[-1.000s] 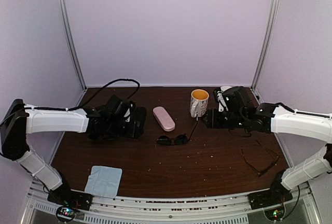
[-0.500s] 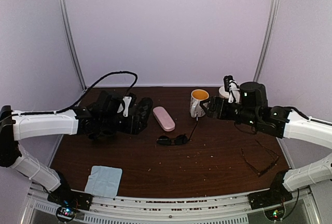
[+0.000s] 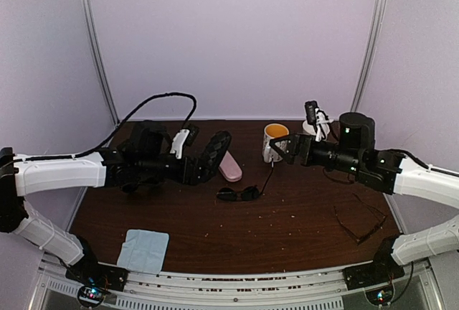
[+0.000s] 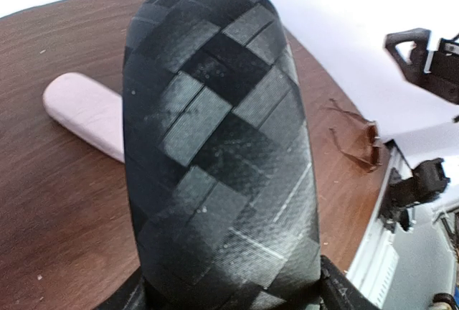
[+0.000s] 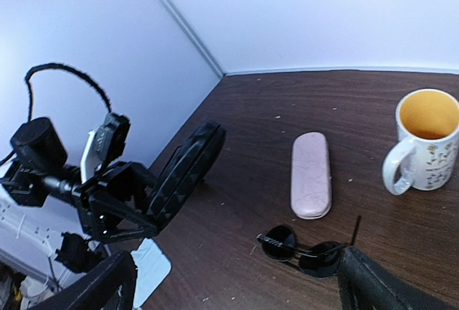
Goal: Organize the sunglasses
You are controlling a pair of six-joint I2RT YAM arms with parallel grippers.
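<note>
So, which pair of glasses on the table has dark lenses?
The black pair mid-table, near the pink case; the thin-framed pair at the right has brown-tinted lenses.

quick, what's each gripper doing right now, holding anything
Left gripper: closed on the black case.
Right gripper: open, holding nothing.

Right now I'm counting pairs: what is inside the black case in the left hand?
The black case, held by the left hand, is shut; only its checkered shell shows. Anything inside is covered.
</note>
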